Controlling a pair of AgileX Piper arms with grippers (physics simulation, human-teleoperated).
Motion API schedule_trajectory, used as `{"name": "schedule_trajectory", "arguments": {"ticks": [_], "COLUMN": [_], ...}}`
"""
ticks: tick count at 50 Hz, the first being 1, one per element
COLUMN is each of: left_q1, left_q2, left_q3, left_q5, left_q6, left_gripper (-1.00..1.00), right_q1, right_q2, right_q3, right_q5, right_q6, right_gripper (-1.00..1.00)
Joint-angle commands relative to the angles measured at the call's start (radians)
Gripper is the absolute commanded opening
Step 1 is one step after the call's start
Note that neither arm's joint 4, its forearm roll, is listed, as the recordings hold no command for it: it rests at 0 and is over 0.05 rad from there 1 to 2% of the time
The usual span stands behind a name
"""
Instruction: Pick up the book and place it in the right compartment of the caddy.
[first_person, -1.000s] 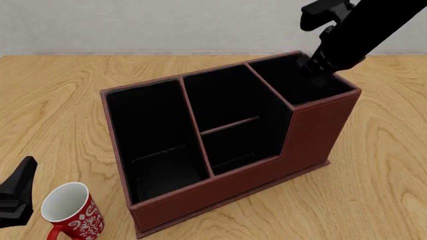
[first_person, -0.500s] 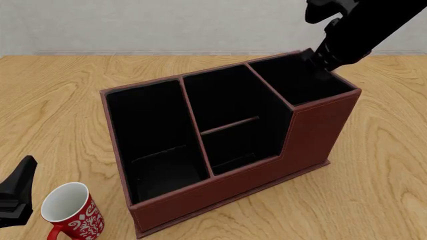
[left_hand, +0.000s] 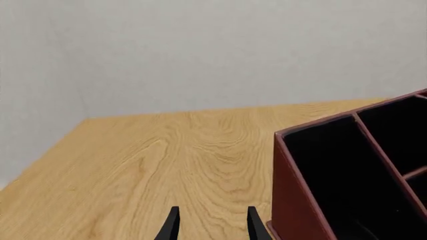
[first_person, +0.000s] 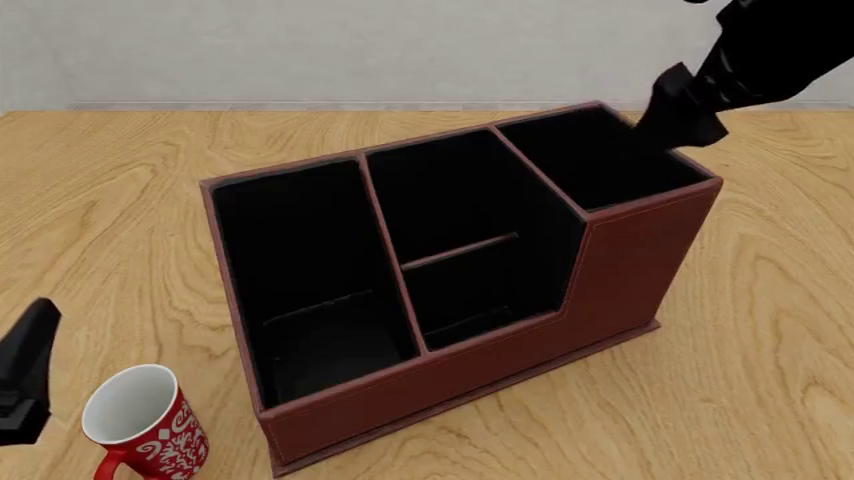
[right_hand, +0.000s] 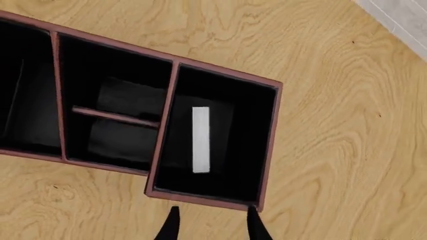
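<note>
The reddish-brown caddy (first_person: 627, 260) stands mid-table, its tall narrow right compartment (first_person: 601, 160) at the far right. In the right wrist view the book (right_hand: 200, 140) stands inside that compartment (right_hand: 240, 150), its white page edges facing up and its black covers blending with the lining. It cannot be made out in the front view. My right gripper (first_person: 674, 115) is open and empty, above the compartment's far right rim; its fingers are spread in its wrist view (right_hand: 212, 225). My left gripper (first_person: 20, 385) is low at the front left, open and empty (left_hand: 212, 227), beside the caddy's left wall (left_hand: 293, 200).
A red mug (first_person: 140, 425) with a white pattern stands at the front left, between my left gripper and the caddy's front corner. The caddy's middle section holds a shelf divider (first_person: 461, 252). Bare wooden table (first_person: 107, 200) lies on both sides of the caddy.
My right arm has risen up and to the right, out of the right compartment. The left gripper has shifted slightly. The caddy and mug have not moved.
</note>
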Motion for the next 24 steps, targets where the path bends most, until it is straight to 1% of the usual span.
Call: {"name": "schedule_trajectory", "arguments": {"ticks": [1,4,7,9,11,12,15,17,19,20,23,24], "left_q1": [-0.004,-0.001,-0.002,-0.001,-0.002,-0.002,-0.002,-0.001,-0.002,-0.004,-0.003,-0.004], "left_q2": [0.0,0.0,0.0,0.0,0.0,0.0,0.0,0.0,0.0,0.0,0.0,0.0], "left_q3": [-0.024,-0.033,-0.039,-0.046,-0.063,-0.064,-0.073,-0.081,-0.087,-0.088,-0.094,-0.099], "left_q5": [0.012,0.021,0.026,0.032,0.046,0.047,0.052,0.057,0.062,0.064,0.068,0.072], "left_q6": [0.004,0.008,0.01,0.014,0.017,0.017,0.021,0.019,0.02,0.021,0.024,0.026], "left_gripper": [1.0,1.0,1.0,1.0,1.0,1.0,1.0,1.0,1.0,1.0,1.0,1.0], "right_q1": [0.003,0.005,0.014,0.015,0.03,0.03,0.012,0.021,0.053,0.056,0.063,0.072], "right_q2": [-0.108,-0.158,-0.179,-0.202,-0.238,-0.238,-0.279,-0.31,-0.338,-0.351,-0.383,-0.415], "right_q3": [0.045,0.06,0.065,0.061,0.073,0.073,0.118,0.131,0.124,0.118,0.142,0.168], "right_q5": [0.007,0.007,0.007,0.008,0.008,0.008,0.008,0.008,0.008,0.008,0.008,0.008], "right_q6": [-0.017,-0.027,-0.025,-0.021,0.001,0.001,-0.028,-0.039,-0.03,-0.031,-0.045,-0.05], "right_gripper": [1.0,1.0,1.0,1.0,1.0,1.0,1.0,1.0,1.0,1.0,1.0,1.0]}}
